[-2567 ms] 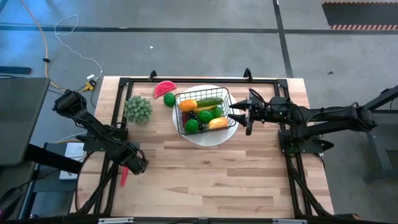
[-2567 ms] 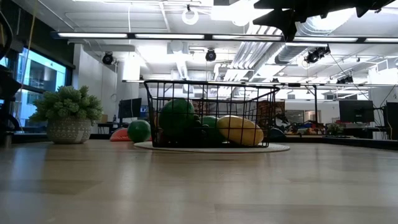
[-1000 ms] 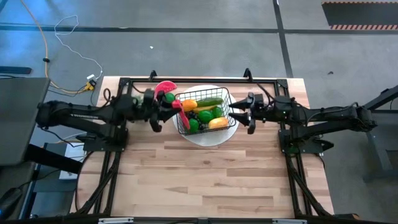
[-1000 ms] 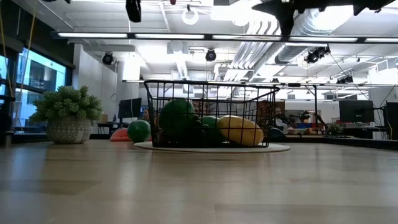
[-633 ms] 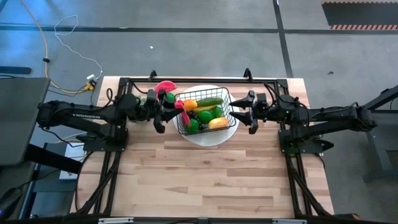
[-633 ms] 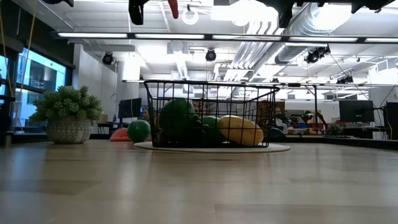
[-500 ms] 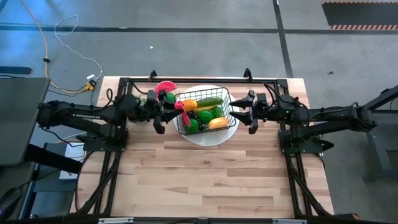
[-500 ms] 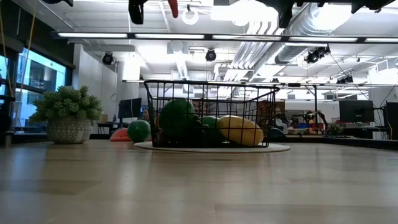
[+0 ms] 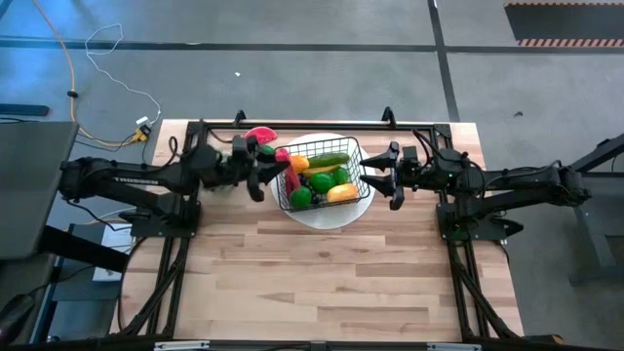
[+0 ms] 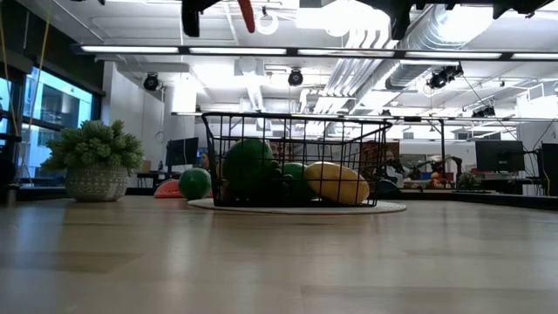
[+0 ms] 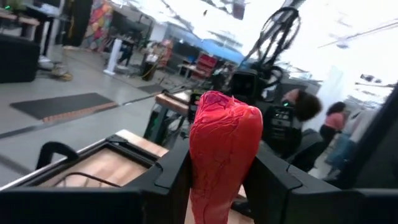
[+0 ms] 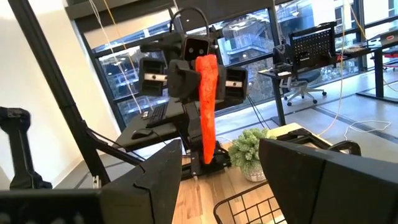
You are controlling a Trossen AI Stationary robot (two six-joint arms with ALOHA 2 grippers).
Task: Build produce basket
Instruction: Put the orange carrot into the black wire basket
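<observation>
Our left gripper clamped on a long red toy pepper above the rectangular black wire-mesh basket, our right gripper spread empty beside its opposite side, round white plate beneath.

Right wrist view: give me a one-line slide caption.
Seen past the open right gripper, the left gripper holds a red pepper hanging down, above the potted plant and the basket rim.

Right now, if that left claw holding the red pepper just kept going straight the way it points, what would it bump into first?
Probably the right gripper facing it: the left gripper with its red pepper points across above the basket. Heights are hard to judge.
</observation>
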